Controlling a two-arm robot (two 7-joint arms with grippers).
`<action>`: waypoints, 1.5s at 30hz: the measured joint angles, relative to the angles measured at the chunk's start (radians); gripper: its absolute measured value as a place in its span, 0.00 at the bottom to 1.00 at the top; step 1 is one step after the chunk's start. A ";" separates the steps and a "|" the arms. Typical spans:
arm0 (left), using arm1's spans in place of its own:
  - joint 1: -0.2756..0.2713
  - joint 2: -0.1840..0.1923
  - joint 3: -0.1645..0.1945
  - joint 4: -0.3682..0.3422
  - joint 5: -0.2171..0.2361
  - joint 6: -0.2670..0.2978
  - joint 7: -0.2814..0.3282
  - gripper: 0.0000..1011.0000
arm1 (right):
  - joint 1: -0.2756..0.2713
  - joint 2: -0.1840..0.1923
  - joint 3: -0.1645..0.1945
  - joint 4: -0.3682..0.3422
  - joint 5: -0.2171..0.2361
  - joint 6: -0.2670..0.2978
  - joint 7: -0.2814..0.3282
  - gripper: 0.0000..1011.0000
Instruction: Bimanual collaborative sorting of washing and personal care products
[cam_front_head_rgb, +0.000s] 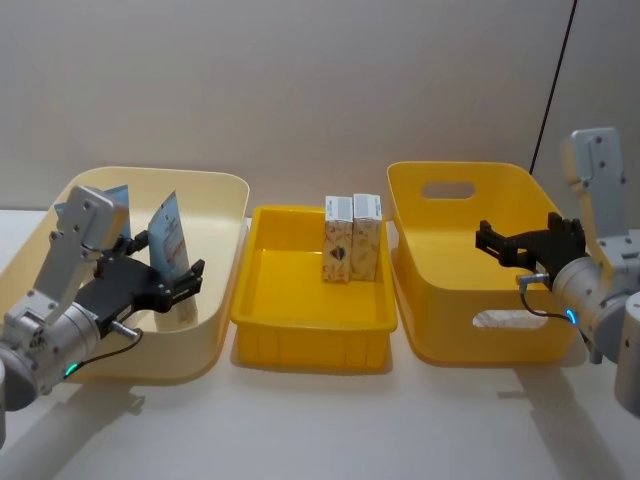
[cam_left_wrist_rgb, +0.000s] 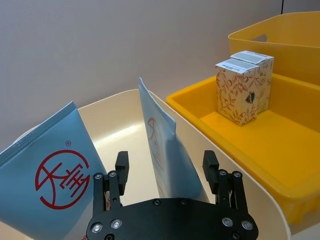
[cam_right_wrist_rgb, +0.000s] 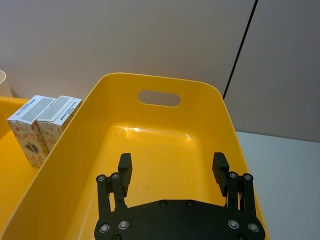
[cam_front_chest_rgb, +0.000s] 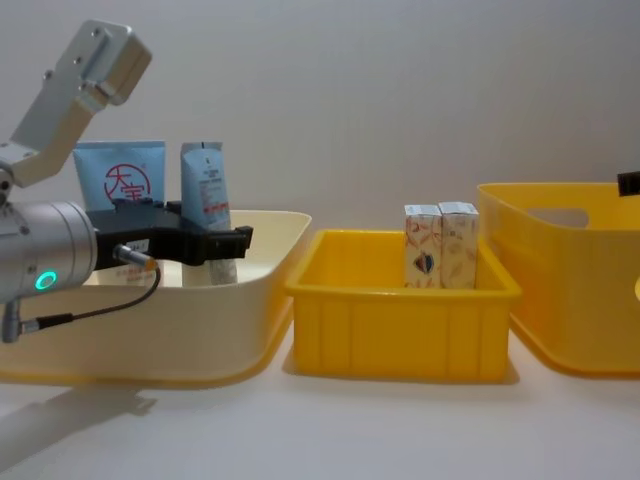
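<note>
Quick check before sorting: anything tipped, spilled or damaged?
Nothing stands out. The two cream boxes stand upright side by side in the yellow tray; the light-blue tube and grey-white tube stand on end in the cream tub. Left gripper, jaws open, sits at the grey-white tube; right gripper, open, over the yellow tub.

"Those 2 boxes look like matt cardboard with a printed paper face and no shine."

"The 3 bins are all smooth plastic. The cream tub is satin. The shallow yellow tray and the deep yellow tub are glossier, and light glints off that one's floor."

"The light-blue tube and the grey-white tube seem to be soft plastic with a faint sheen."

"The left claw and right claw are matt black with small bright screw heads. The left arm's shell looks like silvery brushed metal."

"The table is pale, smooth and matt."
</note>
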 joint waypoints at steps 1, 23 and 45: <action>-0.001 0.000 0.000 0.001 0.000 0.000 0.000 0.91 | 0.000 0.000 0.000 0.000 0.000 0.000 0.000 0.99; -0.011 -0.005 0.001 0.015 0.006 -0.004 -0.005 0.35 | 0.000 0.000 0.000 0.000 0.000 0.000 0.000 0.99; -0.013 -0.006 0.001 0.018 0.007 -0.004 -0.005 0.29 | 0.000 0.000 0.000 0.000 0.000 0.000 0.000 0.99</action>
